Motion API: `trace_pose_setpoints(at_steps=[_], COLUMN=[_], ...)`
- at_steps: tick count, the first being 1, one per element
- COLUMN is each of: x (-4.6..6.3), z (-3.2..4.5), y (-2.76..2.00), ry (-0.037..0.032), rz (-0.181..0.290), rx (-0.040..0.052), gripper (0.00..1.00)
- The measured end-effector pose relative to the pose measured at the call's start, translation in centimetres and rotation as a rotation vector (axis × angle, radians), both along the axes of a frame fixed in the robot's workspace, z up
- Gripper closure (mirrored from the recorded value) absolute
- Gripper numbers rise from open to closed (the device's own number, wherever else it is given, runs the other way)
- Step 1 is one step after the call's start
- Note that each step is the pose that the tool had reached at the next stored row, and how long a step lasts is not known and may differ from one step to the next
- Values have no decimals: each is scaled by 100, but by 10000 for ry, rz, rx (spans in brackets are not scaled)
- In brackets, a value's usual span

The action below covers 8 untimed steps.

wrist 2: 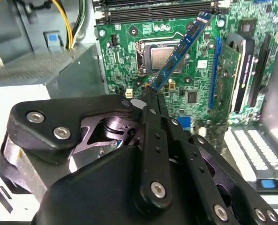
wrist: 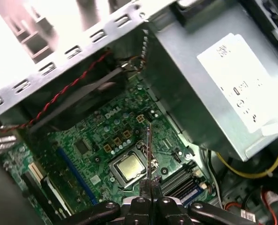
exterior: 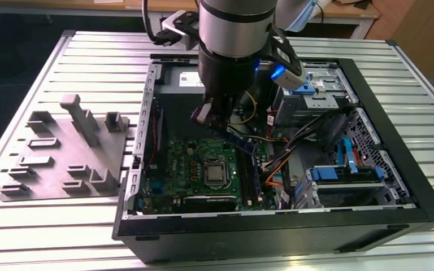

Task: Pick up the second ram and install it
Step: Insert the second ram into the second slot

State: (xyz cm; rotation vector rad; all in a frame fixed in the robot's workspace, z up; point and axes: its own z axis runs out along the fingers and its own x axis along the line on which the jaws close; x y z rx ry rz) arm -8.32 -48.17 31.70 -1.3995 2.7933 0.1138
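The second ram [exterior: 236,139] is a thin dark blue stick that hangs tilted above the green motherboard [exterior: 173,164] inside the open computer case. My gripper [exterior: 206,117] is shut on one end of it. In the second wrist view the ram [wrist 2: 181,52] slants away from my gripper [wrist 2: 153,93] over the CPU socket [wrist 2: 163,57], apart from the board. In the first wrist view the ram [wrist: 148,147] shows edge-on as a thin line rising from my gripper [wrist: 150,185]. The black slot rails [wrist: 182,182] lie beside the socket [wrist: 128,168].
The case walls [exterior: 147,118] ring the board. A power supply [wrist: 223,89] and yellow cables [wrist 2: 68,23] lie on one side. A drive cage [exterior: 345,180] and orange cables [exterior: 276,169] are at the exterior view's right. An expansion card [wrist 2: 230,77] stands beside the socket. A grey fixture tray [exterior: 66,155] lies outside the case.
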Motion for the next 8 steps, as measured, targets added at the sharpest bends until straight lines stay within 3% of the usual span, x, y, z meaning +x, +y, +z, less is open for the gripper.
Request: trace_pose_setpoints(at_steps=[8], x=[0], z=[-9], y=[0], ry=[0], rz=[-1460], rx=[0], gripper=[88])
